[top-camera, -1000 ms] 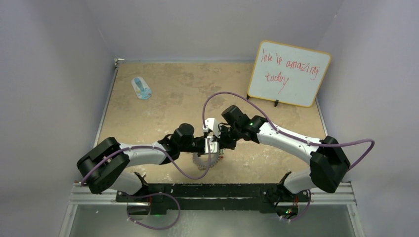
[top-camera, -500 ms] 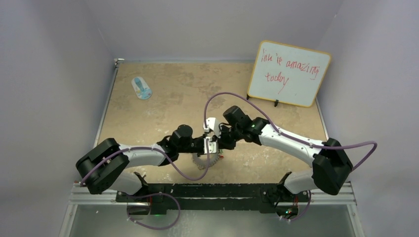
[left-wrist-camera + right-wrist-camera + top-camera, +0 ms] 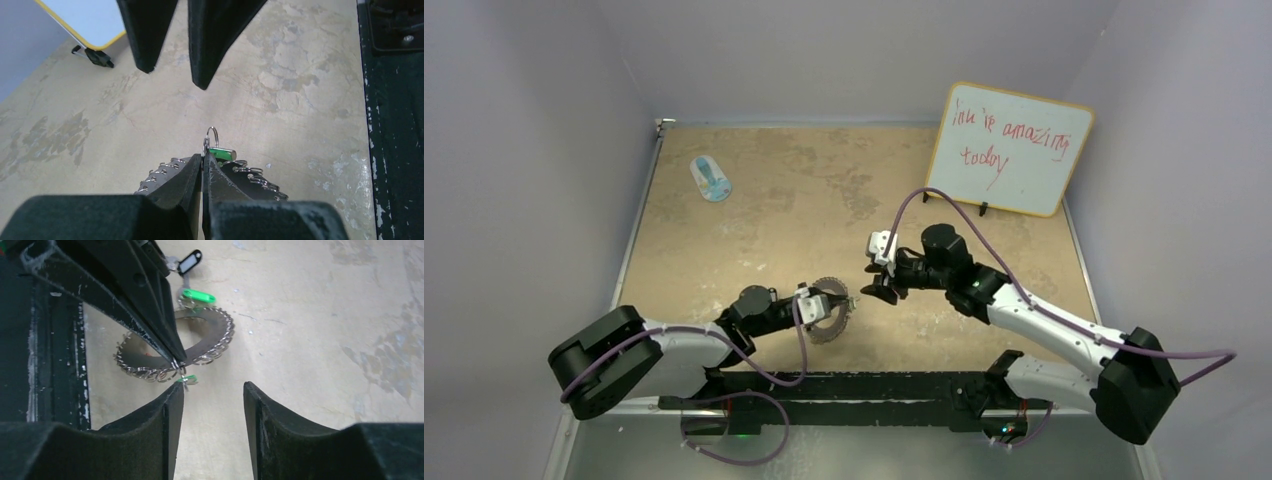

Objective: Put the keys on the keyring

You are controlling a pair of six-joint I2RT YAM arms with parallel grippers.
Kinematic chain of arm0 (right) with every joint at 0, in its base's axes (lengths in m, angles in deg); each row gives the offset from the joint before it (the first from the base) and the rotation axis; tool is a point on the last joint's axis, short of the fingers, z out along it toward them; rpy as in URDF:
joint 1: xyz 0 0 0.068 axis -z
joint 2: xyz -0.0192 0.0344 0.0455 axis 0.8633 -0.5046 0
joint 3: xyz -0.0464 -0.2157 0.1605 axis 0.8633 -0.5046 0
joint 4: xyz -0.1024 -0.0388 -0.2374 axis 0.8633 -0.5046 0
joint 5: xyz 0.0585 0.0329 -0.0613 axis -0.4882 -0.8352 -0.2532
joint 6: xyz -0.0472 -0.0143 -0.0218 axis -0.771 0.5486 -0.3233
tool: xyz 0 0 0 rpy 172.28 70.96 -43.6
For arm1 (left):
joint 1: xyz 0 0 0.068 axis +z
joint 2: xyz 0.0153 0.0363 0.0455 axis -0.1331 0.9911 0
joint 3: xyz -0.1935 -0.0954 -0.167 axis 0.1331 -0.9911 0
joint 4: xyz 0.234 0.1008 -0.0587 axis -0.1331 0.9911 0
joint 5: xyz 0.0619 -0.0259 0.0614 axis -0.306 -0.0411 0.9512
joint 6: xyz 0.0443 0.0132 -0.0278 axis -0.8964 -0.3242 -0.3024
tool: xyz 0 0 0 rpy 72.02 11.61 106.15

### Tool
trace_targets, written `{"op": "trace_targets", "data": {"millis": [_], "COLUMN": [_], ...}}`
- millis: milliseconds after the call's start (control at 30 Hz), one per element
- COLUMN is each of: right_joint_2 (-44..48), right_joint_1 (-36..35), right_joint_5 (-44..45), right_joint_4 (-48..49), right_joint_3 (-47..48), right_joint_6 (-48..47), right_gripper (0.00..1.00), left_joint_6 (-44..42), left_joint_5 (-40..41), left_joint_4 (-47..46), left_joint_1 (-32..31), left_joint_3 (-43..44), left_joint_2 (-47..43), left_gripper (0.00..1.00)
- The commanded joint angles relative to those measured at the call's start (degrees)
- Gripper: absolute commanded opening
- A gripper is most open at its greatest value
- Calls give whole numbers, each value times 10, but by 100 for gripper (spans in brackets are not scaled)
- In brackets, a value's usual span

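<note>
The keyring [image 3: 832, 320] is a flat silver ring edged with wire loops. It is held tilted just above the table near the front edge. My left gripper [image 3: 822, 302] is shut on its rim [image 3: 175, 361], and a wire loop sticks out past the fingertips [image 3: 212, 135]. A green-tagged key [image 3: 221, 153] sits right at that grip. The right wrist view shows another green-tagged key [image 3: 198, 296] at the ring's far rim and a black-tagged key [image 3: 190, 262] just beyond it. My right gripper [image 3: 880, 287] hangs open and empty, a little to the right of the ring.
A blue-and-white oval object [image 3: 711, 179] lies at the far left of the table. A small whiteboard [image 3: 1009, 148] with red writing stands at the back right. The black mounting rail [image 3: 854, 385] runs along the near edge, close in front of the ring.
My right gripper has opened and moved up, away from the ring. My left gripper has closed fully and carried the keyring slightly up and to the left.
</note>
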Motion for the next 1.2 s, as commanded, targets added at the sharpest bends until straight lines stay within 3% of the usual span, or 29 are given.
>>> {"op": "trace_targets", "data": {"millis": [0, 167, 367, 533, 667, 933, 1100, 1167], "right_joint_2": [-22, -46, -72, -84, -84, -74, -72, -70], "right_joint_1": [2, 2, 2, 3, 2, 3, 3, 3], "right_joint_5": [-104, -150, -141, -144, -145, -118, -87, -81], "right_joint_4": [75, 128, 127, 148, 161, 130, 69, 56], "right_joint_3": [-11, -28, -30, -30, -31, -19, 8, 10], "right_joint_6": [11, 14, 4, 4, 5, -15, -34, -40], "right_gripper": [48, 44, 25, 21, 1, 0, 0, 0], "left_joint_6": [52, 51, 48, 48, 46, 23, -16, -46], "left_joint_5": [17, 17, 17, 16, 17, 22, 37, 24], "left_joint_4": [-149, -149, -143, -140, -132, -57, 27, 42], "left_joint_1": [-2, -2, -2, -2, -2, -2, -2, -2], "left_joint_3": [-26, -29, -28, -28, -27, -13, -3, -8], "left_joint_2": [-19, -29, -29, -29, -32, -69, -125, -150], "left_gripper": [0, 0, 0, 0, 0, 0, 18, 20]}}
